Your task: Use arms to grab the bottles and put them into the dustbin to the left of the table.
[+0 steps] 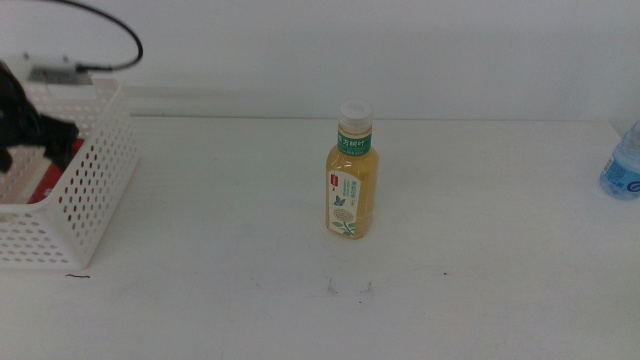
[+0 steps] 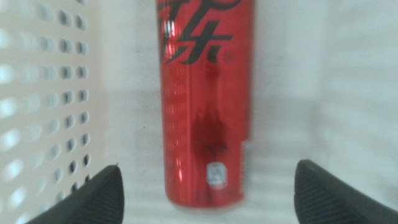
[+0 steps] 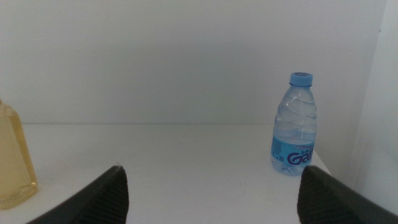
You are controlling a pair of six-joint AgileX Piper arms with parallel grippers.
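White tabletop (image 1: 220,300) carries an upright yellow tea bottle with white cap (image 1: 351,185) at centre and a small clear blue-capped water bottle (image 1: 623,165) at the far right edge. Left claw (image 2: 208,193) hangs spread wide, empty, over the slim red cola can (image 2: 205,99) lying inside the white perforated plastic basket (image 1: 90,190). Right claw (image 3: 211,193) gapes wide, empty, facing the water bottle.

Middle view looks forward, down over the table (image 1: 250,300); 2 wrist views sit low (right shares its bottles).
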